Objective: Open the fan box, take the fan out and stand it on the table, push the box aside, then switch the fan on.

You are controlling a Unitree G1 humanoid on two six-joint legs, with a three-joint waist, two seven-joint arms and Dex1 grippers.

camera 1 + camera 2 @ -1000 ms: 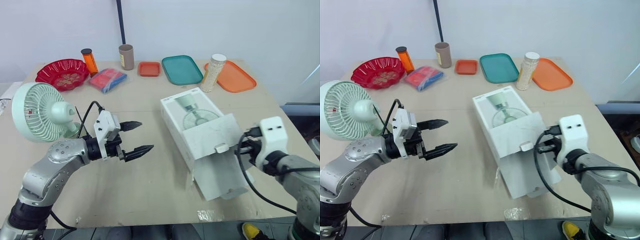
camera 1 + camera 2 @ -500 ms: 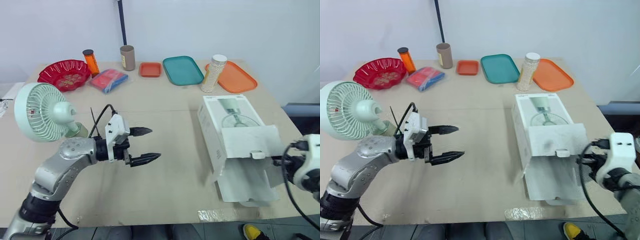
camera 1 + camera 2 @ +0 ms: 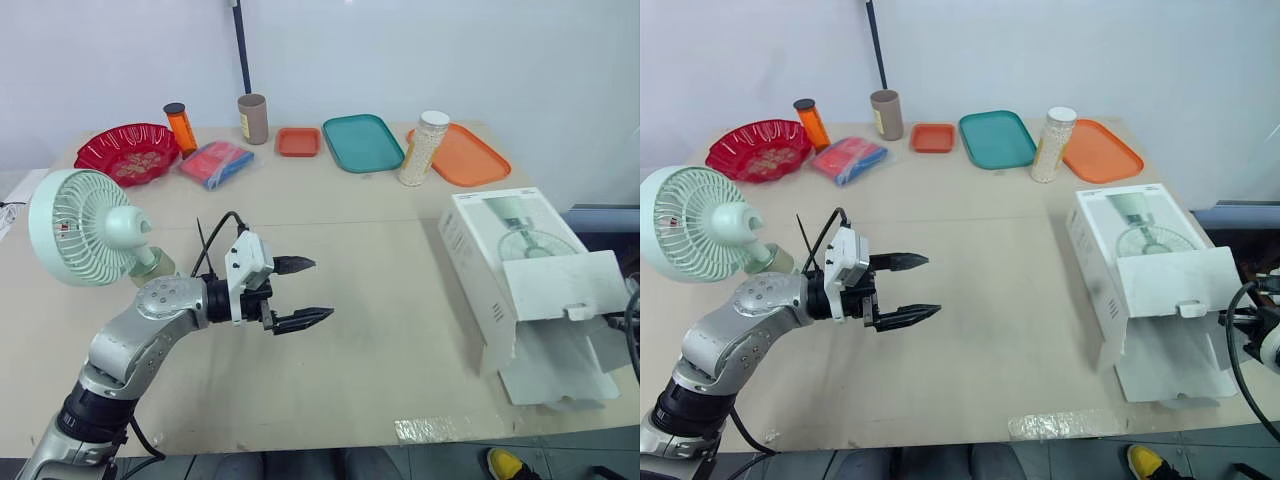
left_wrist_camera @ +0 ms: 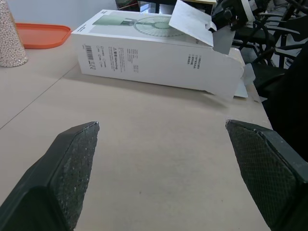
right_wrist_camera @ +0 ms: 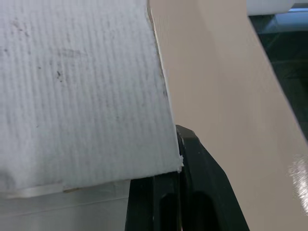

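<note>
White cardboard catches the eye at the right edge of the table (image 3: 380,330): the fan box (image 3: 520,270) lies flat there, printed fan picture facing up, its open end toward the near right corner. One flap (image 3: 565,288) stands lifted above that open end. The right gripper (image 5: 183,183) sits tight against the underside of a box flap. It is gripping that flap.

Over on the left, the mint-green fan (image 3: 85,225) stands upright on the table, out of the box and well apart from it. Just beside the fan, the left gripper (image 3: 322,288) hovers over bare tabletop, jaws spread wide and empty, aimed across at the box.

Along the far edge sit a red bowl (image 3: 127,150), an orange bottle (image 3: 180,126), a brown tube (image 3: 252,118), a red-and-blue packet (image 3: 216,162), a small orange tray (image 3: 298,141), a teal tray (image 3: 362,142), a jar of white beads (image 3: 424,148) and a large orange tray (image 3: 470,160).
</note>
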